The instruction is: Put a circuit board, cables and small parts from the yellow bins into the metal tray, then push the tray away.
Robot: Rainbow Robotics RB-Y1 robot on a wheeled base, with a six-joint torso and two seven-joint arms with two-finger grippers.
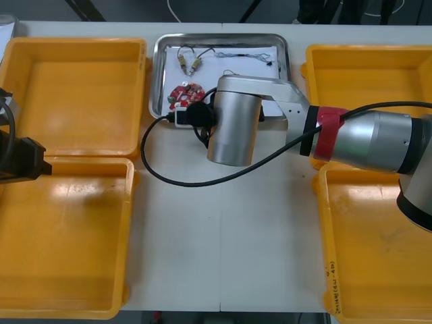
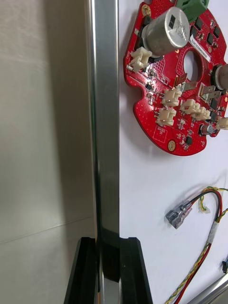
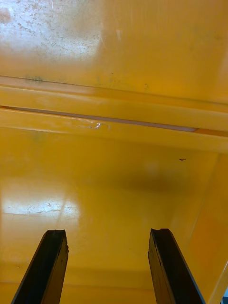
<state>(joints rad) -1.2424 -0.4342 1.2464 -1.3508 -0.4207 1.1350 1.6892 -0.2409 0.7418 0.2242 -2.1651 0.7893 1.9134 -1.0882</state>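
Right gripper (image 2: 108,243) clamps the stiff, slick near rim of the metal tray (image 2: 105,118), seemingly a sound pushing hold; left gripper (image 3: 108,232) gapes over a left yellow bin (image 3: 114,57).

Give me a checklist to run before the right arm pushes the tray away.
1. Right gripper on the tray rim: ok, its fingers straddle the near rim.
2. Circuit board in the tray: ok, it lies on the white inside.
3. Cables in the tray: ok for the red and yellow cable; other cables and small parts, cannot tell.
4. Left gripper out of the way: ok, open over the yellow bins at the robot's left.
5. Room to push: probably not ok; the tray's far rim lies close to the table's far edge.
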